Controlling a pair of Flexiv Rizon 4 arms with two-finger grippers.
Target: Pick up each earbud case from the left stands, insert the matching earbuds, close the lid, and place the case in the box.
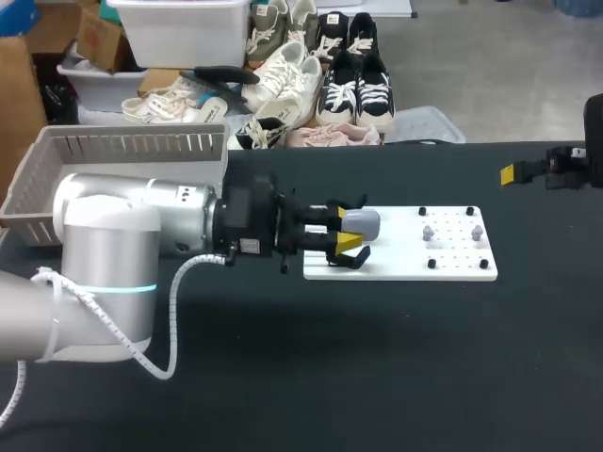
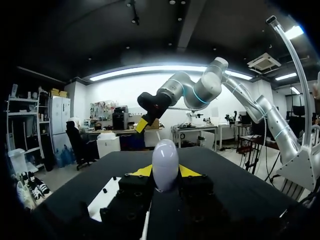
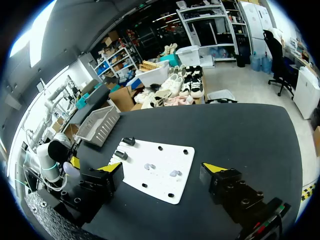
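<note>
Left arm (image 1: 104, 245) fills the lower left of the head view and reaches to the frame's centre. Its jaws are clamped on the case (image 1: 363, 222) over the left end of the white board (image 1: 452, 268). A black stand (image 1: 347, 260) shows just under the case. From the left wrist, the case (image 2: 165, 165) stands upright between the yellow tips, one pressed to each side, with its lid down. I cannot tell whether it is clear of the stand.

Farther right on the board sit two small pale earbuds (image 1: 428, 231) (image 1: 477, 231), apart from each other and ringed by black pegs (image 1: 422, 211). The grey box (image 1: 122, 151) lies at the upper left, behind the left arm. At the frame's right edge the right arm (image 1: 565, 168) hangs off the board. Its jaws are wide apart and empty, with the board (image 3: 155, 170) ahead of them in the right wrist view.

The step looks like the pick-up of the first case. It is likely best done by lifting straight up so the stand does not drag or tip the case. The grip should probably stay low on the body, leaving the lid free to open. Keeping the case upright and carrying it toward the earbuds would suit the right arm's part.
</note>
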